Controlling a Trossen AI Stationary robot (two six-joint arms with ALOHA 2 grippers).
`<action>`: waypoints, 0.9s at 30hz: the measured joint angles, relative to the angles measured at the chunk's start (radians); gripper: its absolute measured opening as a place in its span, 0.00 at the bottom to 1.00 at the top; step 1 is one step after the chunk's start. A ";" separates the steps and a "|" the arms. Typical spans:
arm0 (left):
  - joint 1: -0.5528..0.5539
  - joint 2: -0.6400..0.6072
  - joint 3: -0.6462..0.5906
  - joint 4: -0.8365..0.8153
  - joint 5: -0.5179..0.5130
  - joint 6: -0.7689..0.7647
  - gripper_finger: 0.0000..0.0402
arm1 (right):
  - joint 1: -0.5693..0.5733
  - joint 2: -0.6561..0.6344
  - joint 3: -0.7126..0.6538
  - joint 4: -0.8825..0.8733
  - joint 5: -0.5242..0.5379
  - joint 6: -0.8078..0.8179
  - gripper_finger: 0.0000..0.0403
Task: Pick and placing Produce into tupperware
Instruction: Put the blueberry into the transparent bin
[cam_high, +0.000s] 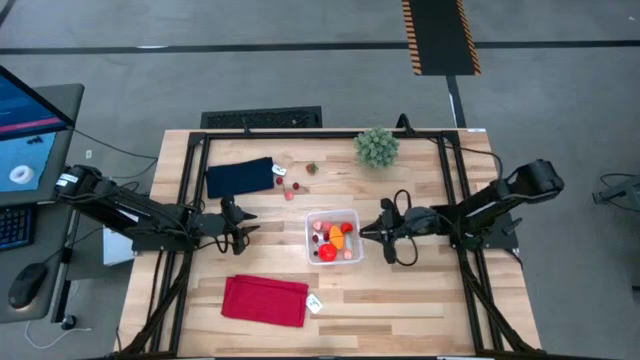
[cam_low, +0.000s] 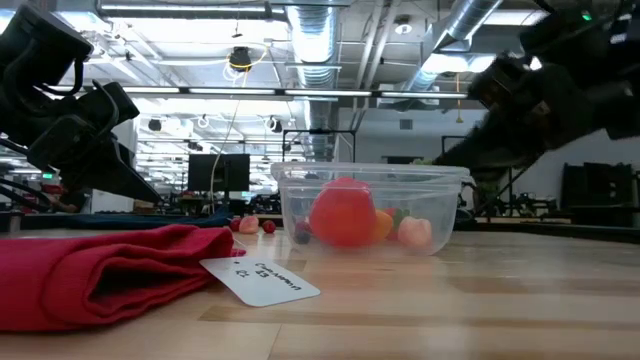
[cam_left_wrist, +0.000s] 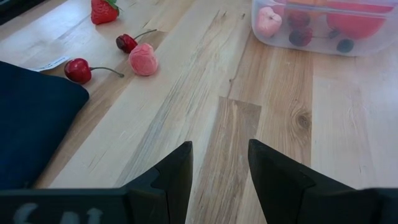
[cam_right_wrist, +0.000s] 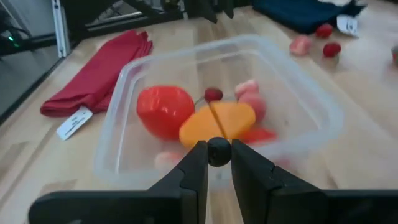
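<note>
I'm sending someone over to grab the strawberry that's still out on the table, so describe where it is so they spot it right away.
Start at the navy cloth at the table's far left, then look just right of it, toward the green spiky plant ball. A few small fruits lie loose there; the strawberry is farthest from the cloth. Unlike the stemmed cherries and the pale pink piece, it is red with a green leafy cap.

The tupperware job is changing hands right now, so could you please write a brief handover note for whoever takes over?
Left gripper: jaws open, empty, low over bare wood between the navy cloth and the tupperware.
Right gripper: jaws shut on a small dark berry, at the tupperware's right edge.
Done: red tomato, orange piece and several pink and red pieces are inside.
Left: drop the berry in; then the strawberry, two cherries and pink piece beside the navy cloth.
</note>
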 joint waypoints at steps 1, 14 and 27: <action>0.000 0.000 0.000 0.000 0.000 0.000 0.36 | -0.003 -0.015 0.023 -0.046 0.000 -0.015 0.21; 0.000 0.000 0.000 0.000 0.000 0.000 0.36 | 0.022 -0.026 0.355 -0.669 0.115 -0.059 0.21; 0.000 0.000 0.000 -0.001 0.000 0.000 0.36 | 0.002 0.081 0.453 -0.696 0.072 -0.062 0.33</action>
